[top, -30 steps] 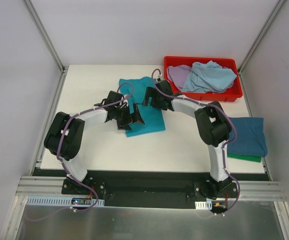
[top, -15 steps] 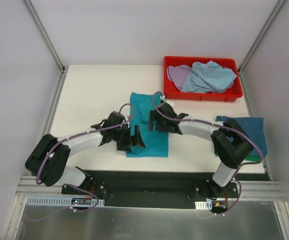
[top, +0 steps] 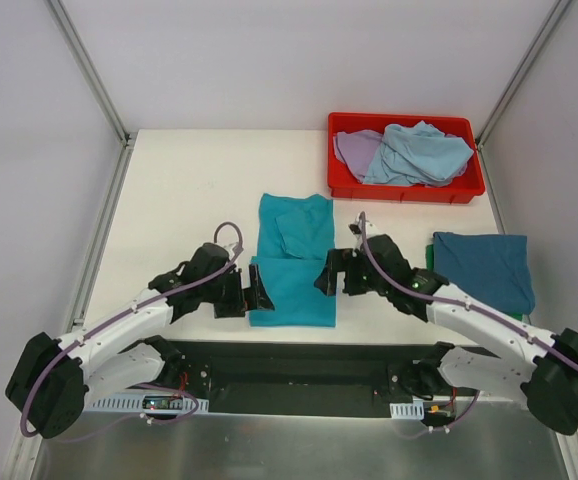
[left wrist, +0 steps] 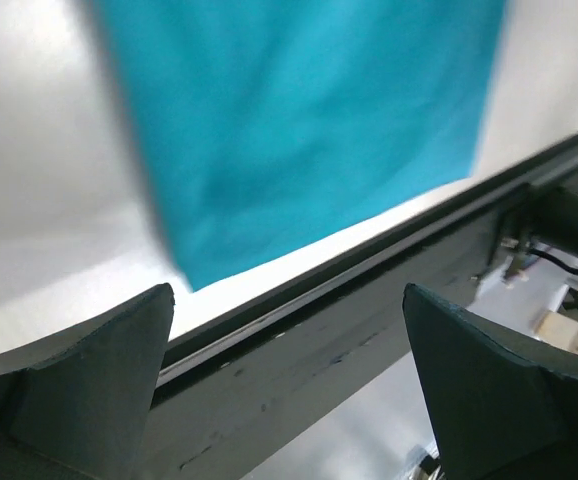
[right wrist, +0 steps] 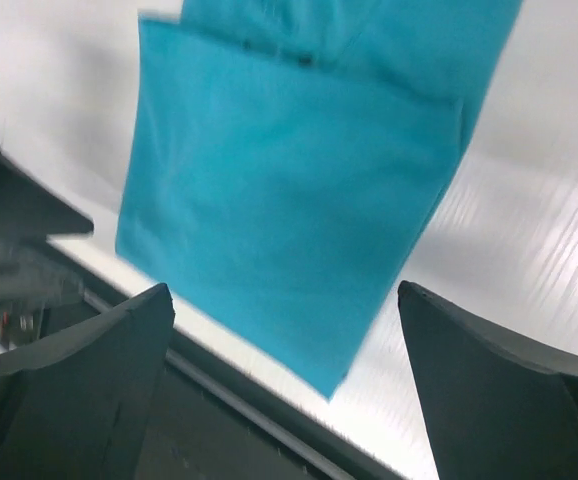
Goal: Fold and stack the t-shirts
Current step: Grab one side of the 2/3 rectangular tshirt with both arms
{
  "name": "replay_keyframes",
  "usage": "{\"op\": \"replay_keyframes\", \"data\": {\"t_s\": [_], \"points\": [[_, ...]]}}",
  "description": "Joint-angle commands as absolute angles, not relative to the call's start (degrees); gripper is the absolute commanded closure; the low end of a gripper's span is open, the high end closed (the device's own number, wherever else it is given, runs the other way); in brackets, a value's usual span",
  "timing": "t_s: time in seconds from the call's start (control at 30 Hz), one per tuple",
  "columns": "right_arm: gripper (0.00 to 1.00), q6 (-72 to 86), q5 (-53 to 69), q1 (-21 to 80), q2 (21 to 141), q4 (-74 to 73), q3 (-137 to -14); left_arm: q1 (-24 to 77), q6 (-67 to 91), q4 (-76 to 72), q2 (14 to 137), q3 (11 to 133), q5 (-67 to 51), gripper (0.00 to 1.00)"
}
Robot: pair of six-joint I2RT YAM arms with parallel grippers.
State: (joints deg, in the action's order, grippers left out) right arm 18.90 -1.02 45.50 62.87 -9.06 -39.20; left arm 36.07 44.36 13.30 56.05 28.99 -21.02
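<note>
Pulled back from the middle of the desk [top: 189,190] to its near edge, the teal t-shirt [top: 291,270] lies half folded; the left gripper [top: 256,292] and right gripper [top: 327,277] flank it, spread wide, holding nothing; another fold seems due.

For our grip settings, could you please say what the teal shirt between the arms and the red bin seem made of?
The teal shirt looks like soft, matte knit fabric, perhaps cotton: it lies limp in flat folded layers. The red bin looks like rigid moulded plastic, smooth and slightly glossy, with straight walls.
</note>
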Motion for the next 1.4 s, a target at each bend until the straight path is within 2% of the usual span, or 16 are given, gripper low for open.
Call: {"op": "replay_keyframes", "data": {"t_s": [0.0,0.1,0.2,0.27,0.33,0.47,0.7,0.8,0.93,1.03,1.07,1.13,1.37], "points": [[0.04,20.2,11.07,46.66,56.7,-7.91,-30.43,36.56,48.94,21.36,55.54,24.88,-17.66,0.04],[0.04,24.42,12.13,47.28,54.06,-6.07,-24.01,36.65,50.1,21.18,57.65,24.43,-17.14,0.13],[0.04,28.46,13.44,47.29,53.18,-1.16,-20.05,36.65,50.01,20.31,60.02,25.05,-16.61,0.26],[0.02,31.01,13.45,47.37,53.35,1.82,-18.47,36.74,50.36,19.52,61.51,25.49,-16.35,0.3],[0.01,33.39,12.49,47.29,53.88,2.98,-17.67,36.74,50.18,18.9,63.45,26.01,-16.26,0.41],[0.08,36.47,10.9,47.29,55.54,3.78,-16.61,36.74,50.19,17.41,67.23,26.37,-15.73,0.55],[0.31,38.14,9.93,47.55,59.06,3.17,-16.96,36.74,49.92,15.65,71.1,26.89,-16.08,0.73],[0.41,38.76,9.15,47.72,60.47,2.9,-17.14,36.74,50.01,14.86,72.5,26.81,-15.21,0.76],[0.6,38.76,7.12,47.9,62.4,2.46,-17.23,36.74,49.66,14.33,75.32,28.21,-14.41,0.83],[0.76,38.85,7.56,48.08,63.02,2.55,-17.4,36.74,49.48,14.06,76.73,28.83,-14.5,1.0],[0.82,38.5,7.73,48.16,63.02,2.64,-17.4,36.74,49.48,14.15,76.73,28.74,-14.5,1.0],[1.0,37.01,8.08,48.34,61.97,3.6,-16.97,36.74,49.92,14.15,75.33,28.22,-13.89,1.0],[1.0,32.87,17.21,48.43,53.01,1.67,-19.59,36.74,47.9,15.64,58.04,27.42,-14.42,1.0]]}}
